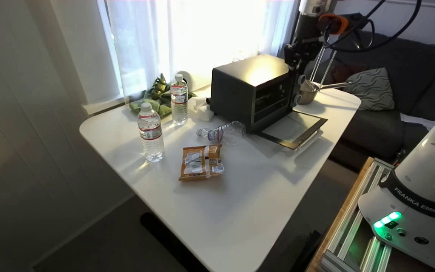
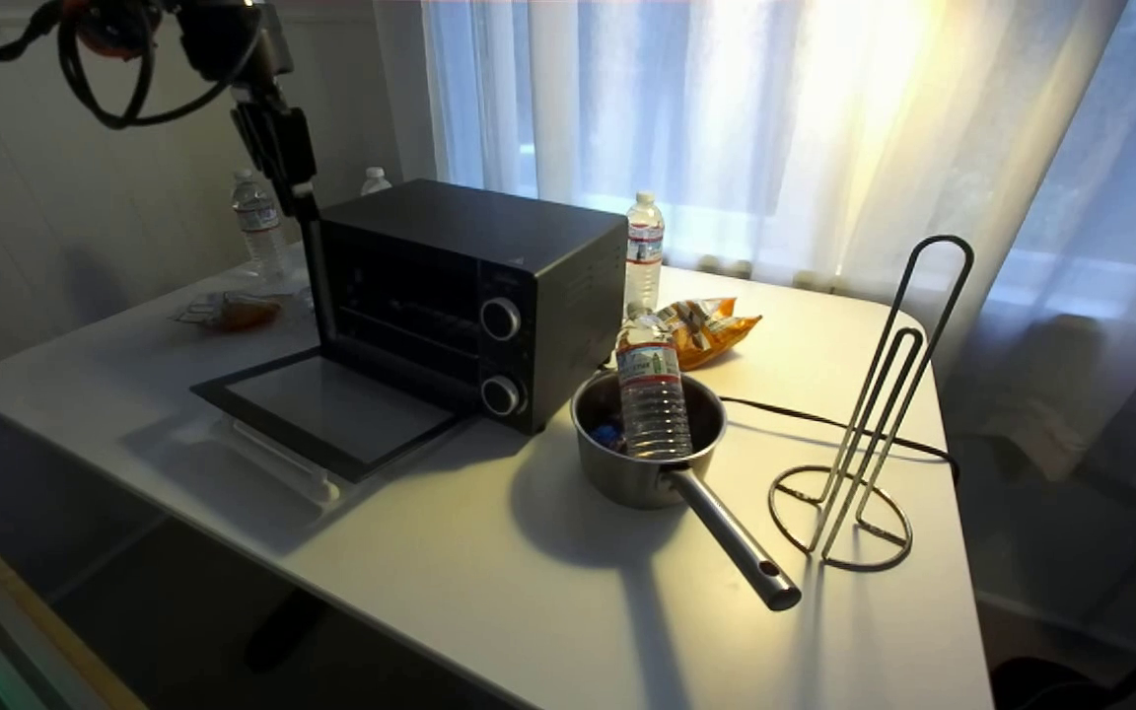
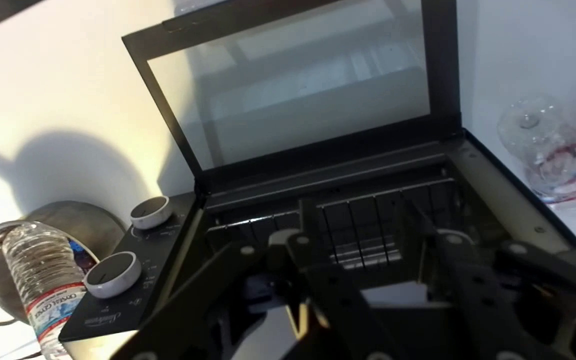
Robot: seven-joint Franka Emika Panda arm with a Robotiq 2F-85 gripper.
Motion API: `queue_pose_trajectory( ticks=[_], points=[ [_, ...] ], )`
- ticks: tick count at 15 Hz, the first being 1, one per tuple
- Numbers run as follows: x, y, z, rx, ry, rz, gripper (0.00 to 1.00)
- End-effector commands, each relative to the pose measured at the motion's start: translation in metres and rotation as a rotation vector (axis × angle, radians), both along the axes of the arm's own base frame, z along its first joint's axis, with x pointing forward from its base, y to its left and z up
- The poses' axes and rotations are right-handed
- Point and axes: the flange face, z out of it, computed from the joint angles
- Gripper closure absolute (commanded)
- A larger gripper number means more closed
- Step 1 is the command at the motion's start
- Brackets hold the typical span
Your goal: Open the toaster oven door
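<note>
A curtain (image 2: 775, 138) hangs along one edge of the table (image 1: 232, 219), and my base (image 1: 410, 204) stands off the opposite one. The oven (image 1: 234, 98) sits between, facing the base's edge, I suppose to keep it in my reach. Its door (image 2: 341, 409) is down, jutting towards that edge and borne, I judge, on its bottom hinge, so the opening looks done. In an exterior view a stand (image 2: 869, 394) rises by the end edge past the oven, and the pan (image 2: 622, 483) sits between the two, clear of the door, perhaps to leave the swing free. My gripper (image 3: 358, 215) hangs at the oven's open front with its fingers spread, pinching nothing; whether they touch the oven I can't tell. A bottle (image 2: 655, 404) leans in the pan, propped, I guess, on the rim; how its lower end rests is hard to make out. The handle (image 2: 282, 461) is on the door's underside; whether it meets the table I can't see. Something blue (image 2: 609, 435) in the pan is too small to name.
</note>
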Motion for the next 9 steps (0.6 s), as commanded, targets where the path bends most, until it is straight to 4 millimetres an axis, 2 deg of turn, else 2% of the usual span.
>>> queue_pose_trajectory(
  ticks=[1, 4, 5, 6, 7, 9],
  points=[
    [0.0, -0.014, 0.023, 0.068, -0.053, 0.023, 0.24],
    [0.003, -0.026, 0.033, 0.088, -0.08, 0.069, 0.04],
    [0.005, -0.03, 0.031, 0.092, -0.076, 0.088, 0.01],
    [0.007, -0.035, 0.024, 0.096, -0.06, 0.096, 0.0],
    [0.005, -0.029, 0.026, 0.064, -0.058, 0.066, 0.0],
    [0.005, -0.032, 0.025, 0.065, -0.054, 0.066, 0.0]
  ],
)
